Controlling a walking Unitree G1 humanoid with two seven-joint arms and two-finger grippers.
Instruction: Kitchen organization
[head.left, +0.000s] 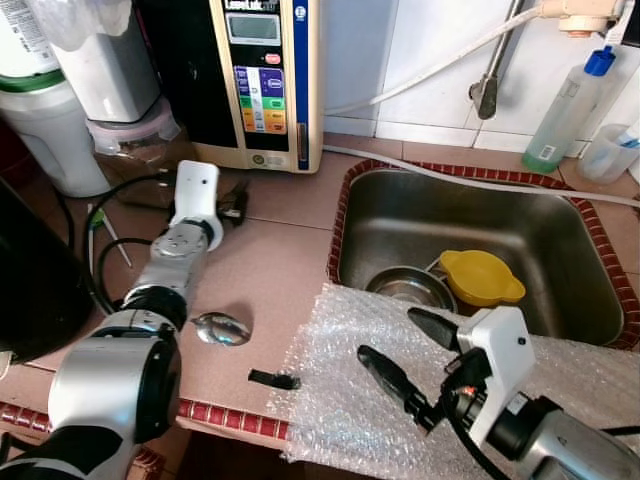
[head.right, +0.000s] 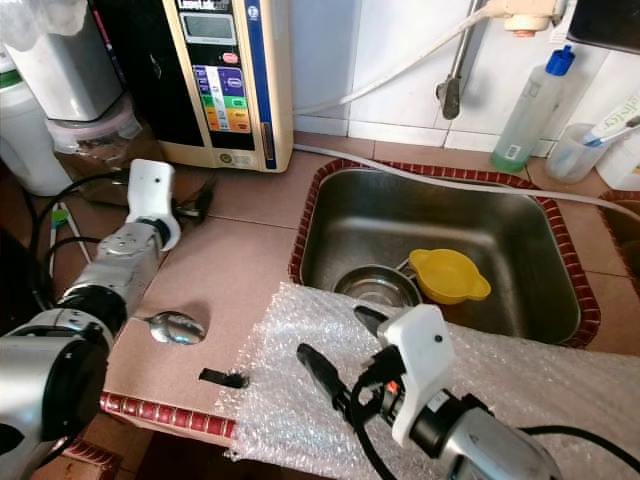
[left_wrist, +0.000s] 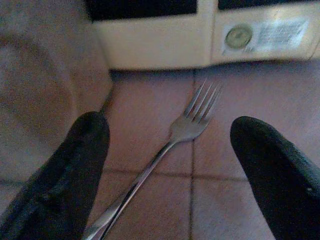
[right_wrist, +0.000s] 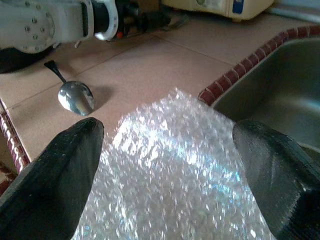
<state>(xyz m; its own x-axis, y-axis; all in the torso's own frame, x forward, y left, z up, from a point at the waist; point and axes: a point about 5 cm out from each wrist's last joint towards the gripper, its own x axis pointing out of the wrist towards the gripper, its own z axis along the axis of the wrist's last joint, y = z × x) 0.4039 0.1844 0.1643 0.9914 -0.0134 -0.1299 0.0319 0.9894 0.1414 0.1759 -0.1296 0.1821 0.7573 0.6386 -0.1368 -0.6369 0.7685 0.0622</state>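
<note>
on the left of the tiled counter (head.left: 270, 255) the left gripper (left_wrist: 172, 150) reaches toward the base of the cream water ionizer (head.left: 262, 80), its two black fingers spread wide and holding nothing. a fork (left_wrist: 167, 142) lies on the tiles between those fingers, tines pointing at the ionizer. nearer the counter's front edge, beside the left arm, a spoon (head.left: 221, 328) rests bowl-up, and a small black piece (head.left: 274, 379) lies just beside the sheet of bubble wrap (head.left: 350, 400). the right gripper (head.left: 398, 352) hovers over the bubble wrap with its fingers apart, gripping nothing. the wrap overlaps the front rim of the steel sink (head.left: 560, 250), where a yellow bowl (head.left: 480, 277) sits touching a steel bowl (head.left: 408, 286).
</note>
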